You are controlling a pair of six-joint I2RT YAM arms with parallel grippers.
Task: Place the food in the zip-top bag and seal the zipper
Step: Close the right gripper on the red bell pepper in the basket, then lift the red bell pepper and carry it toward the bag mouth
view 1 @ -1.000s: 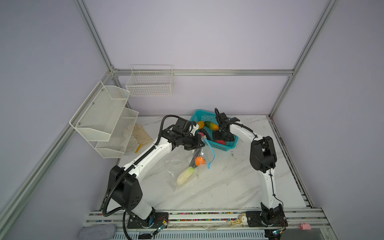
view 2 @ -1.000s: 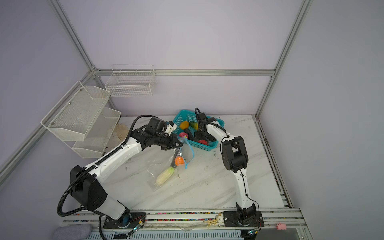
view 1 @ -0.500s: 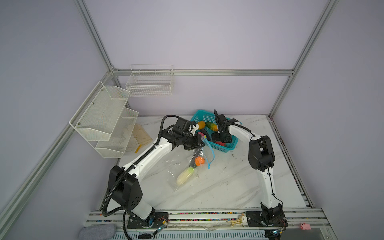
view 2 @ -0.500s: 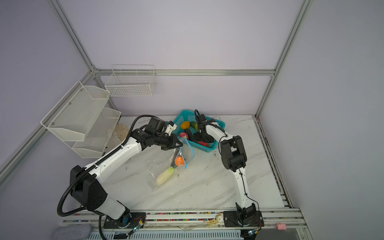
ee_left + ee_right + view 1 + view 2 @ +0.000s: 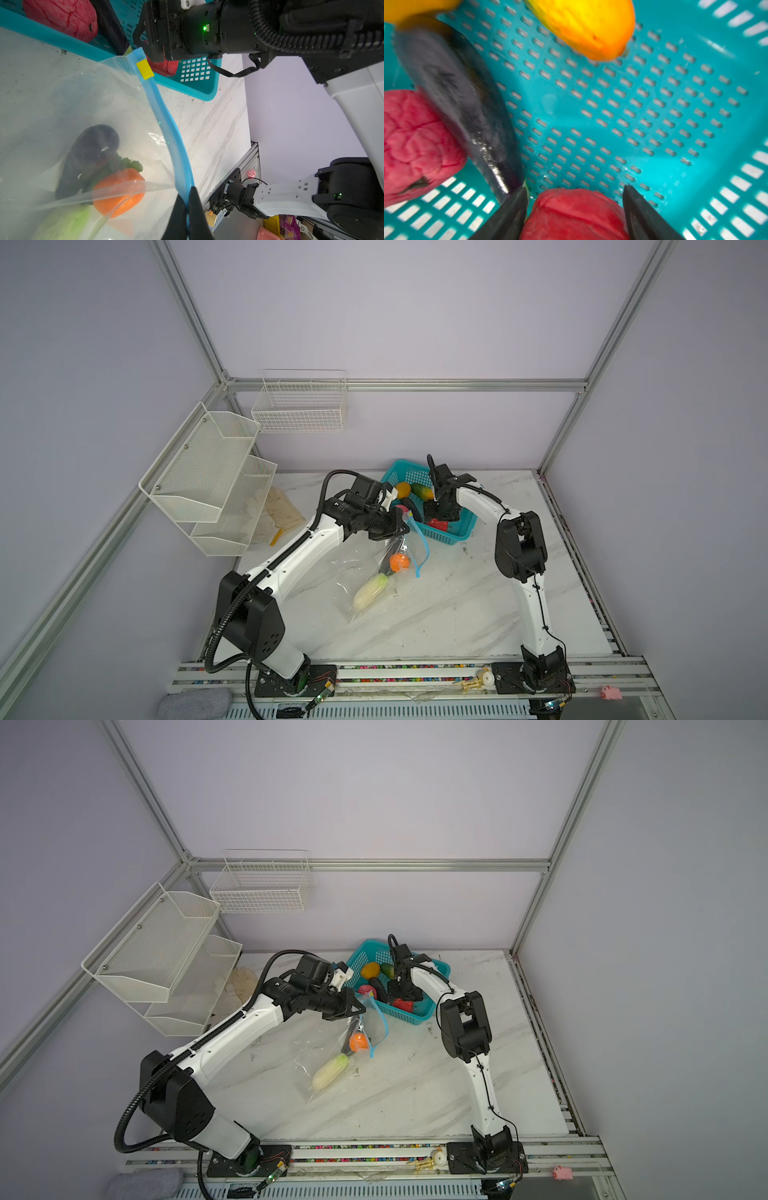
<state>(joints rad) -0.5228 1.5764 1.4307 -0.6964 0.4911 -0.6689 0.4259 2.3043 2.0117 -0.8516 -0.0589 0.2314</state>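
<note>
Observer: Print on purple packet (image 5: 289, 228) at bench edge, too blurred to read.

Checker: Containers, left to right?

Observer: Racks (image 5: 208, 477) on left wall, white wire mesh. Beige cloth (image 5: 280, 512), crumpled, beside them. Bag (image 5: 353, 572), clear crinkly film, lies mid-table (image 5: 457, 614) on veined marble, mouth raised towards basket. Inside: radish (image 5: 369, 593), long, white, green at one end; orange (image 5: 400, 562), round; eggplant (image 5: 91, 153), dark and glossy, touching orange. Basket (image 5: 451, 534), teal slotted plastic, stands just beside bag's mouth. In it: mango (image 5: 403, 490), smooth yellow-orange; papaya (image 5: 422, 492), green and yellow-orange; second eggplant (image 5: 463, 99), dark, curved; pink piece (image 5: 415, 145), wrinkled; red piece (image 5: 575, 216), matte.

Checker: Grippers?

Observer: Left gripper (image 5: 188, 199) pinched tight on zipper (image 5: 164, 116), pale-blue strip, holding that edge up off table. Yellow slider (image 5: 144, 69) sits at strip's far end, by basket rim. Right gripper (image 5: 575, 190) down inside basket, fingers (image 5: 512, 214) apart, one each side of red piece; contact can't be told.

Checker: Task tally?

Observer: Three pieces bagged, five in basket, bag mouth open. Pink pig toy (image 5: 606, 692) on front rail, far right.
</note>
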